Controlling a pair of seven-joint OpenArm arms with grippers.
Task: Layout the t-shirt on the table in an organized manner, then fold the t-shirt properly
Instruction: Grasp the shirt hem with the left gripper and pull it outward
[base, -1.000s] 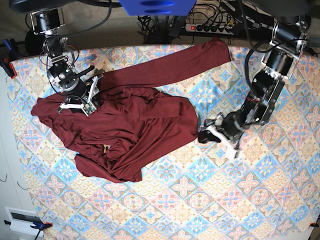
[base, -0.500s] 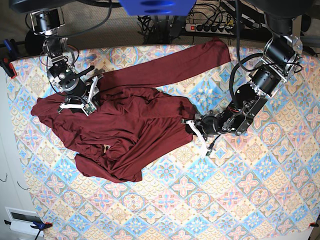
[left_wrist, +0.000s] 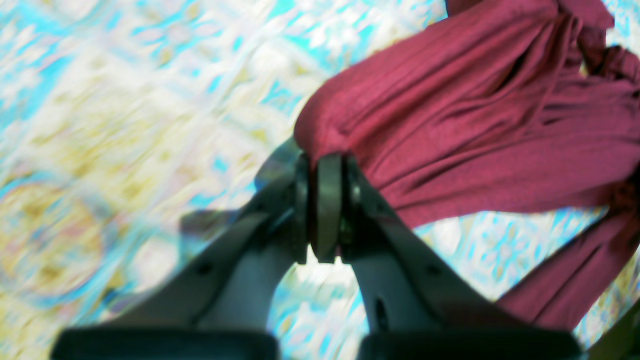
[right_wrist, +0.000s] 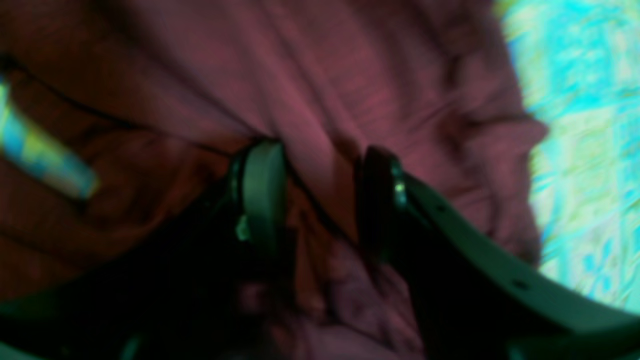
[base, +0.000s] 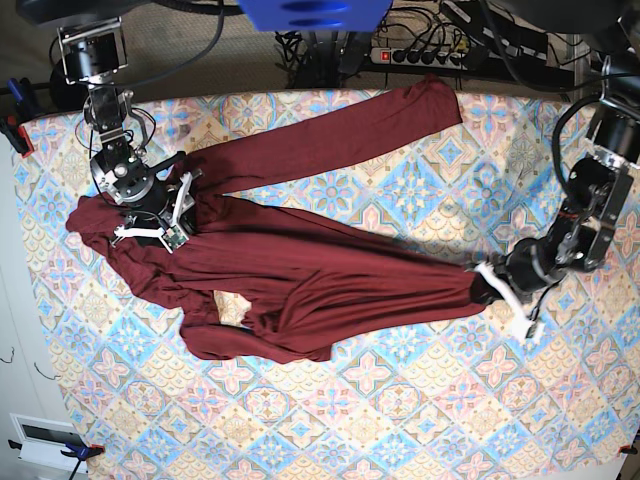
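Long-sleeved shirt (base: 300, 270) in maroon lies stretched across the patterned table (base: 400, 400), pulled taut between two arms. Left gripper (base: 487, 287) has its fingers pressed together on one bunched edge; right gripper (base: 150, 215) pinches a fold near the opposite end.

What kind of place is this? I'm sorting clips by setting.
Probably a robot lab or workshop bench: a table under a patterned cloth, a power strip with tangled cables behind it, and clamps holding the cloth's edge.
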